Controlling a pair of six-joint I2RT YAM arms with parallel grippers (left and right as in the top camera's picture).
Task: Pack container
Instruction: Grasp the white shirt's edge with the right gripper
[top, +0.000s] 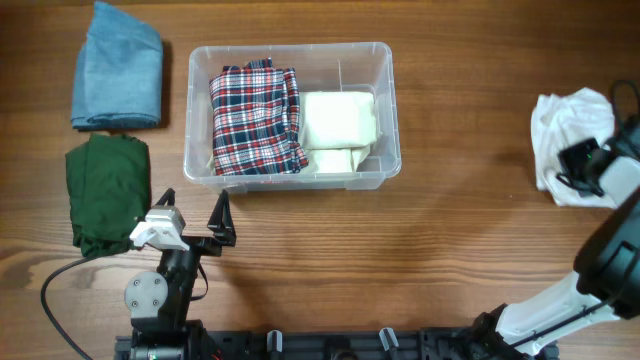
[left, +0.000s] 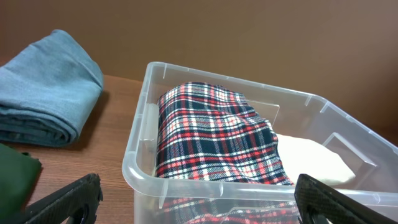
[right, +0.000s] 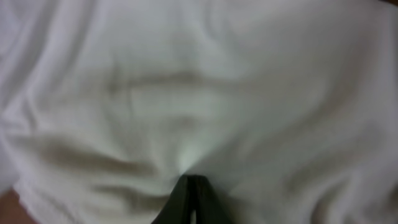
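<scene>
Wooden surface (top: 450, 230) carried the container (top: 290, 48), long axis left to right. Well right of the container the right claw (right: 191, 193) was pinched shut on a white cloth (top: 560, 120); the container lay leftward from it. Left claw (top: 195, 208), by the container's front, gaped empty.

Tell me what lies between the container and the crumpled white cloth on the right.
Only bare wooden table. The overhead view shows no object from the container across to the white cloth.
</scene>
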